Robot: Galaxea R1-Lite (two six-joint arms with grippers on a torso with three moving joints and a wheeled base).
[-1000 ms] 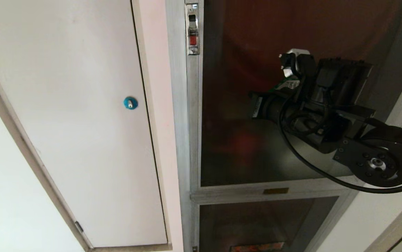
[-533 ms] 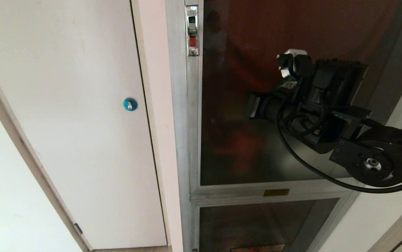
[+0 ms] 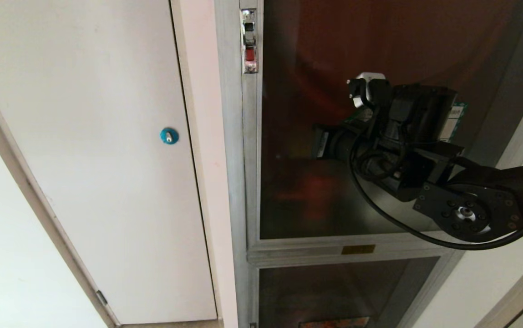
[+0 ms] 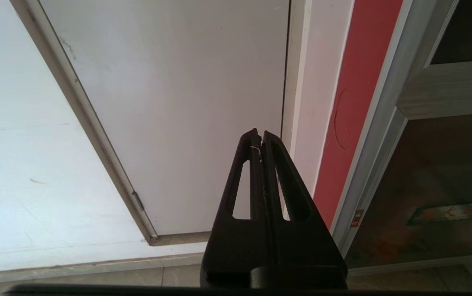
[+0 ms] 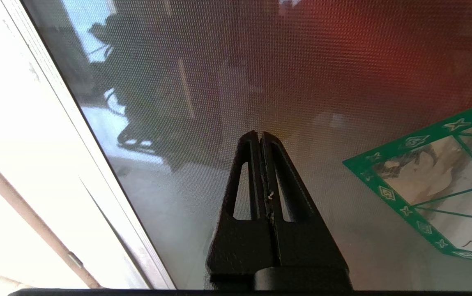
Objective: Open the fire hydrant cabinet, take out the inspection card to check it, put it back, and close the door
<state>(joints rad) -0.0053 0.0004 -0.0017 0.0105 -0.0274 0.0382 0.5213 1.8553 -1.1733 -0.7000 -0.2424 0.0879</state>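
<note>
The fire hydrant cabinet (image 3: pixel 252 255) has a silver frame, and its door (image 3: pixel 316 54) of dark tinted glass lies flush in that frame. A small red-marked latch (image 3: pixel 249 48) sits on the door's left edge, high up. My right arm (image 3: pixel 398 136) reaches across the glass, right of and below the latch. The right gripper (image 5: pixel 259 133) is shut and empty, its tips close to the glass. The green-edged sticker (image 5: pixel 437 181) lies beside it. The left gripper (image 4: pixel 260 133) is shut and empty, parked low near the floor. The inspection card is hidden.
A plain white door (image 3: pixel 106 159) with a blue round lock (image 3: pixel 169 135) stands left of the cabinet. Below the big glass door are a small brass plate (image 3: pixel 357 249) and a smaller glass panel (image 3: pixel 334 287) with an orange label (image 3: pixel 334 322). A red strip (image 4: pixel 355 102) borders the cabinet frame.
My right arm has slid leftward and a little downward across the door glass, toward the latch side. Its gripper stays shut. The door has not moved.
</note>
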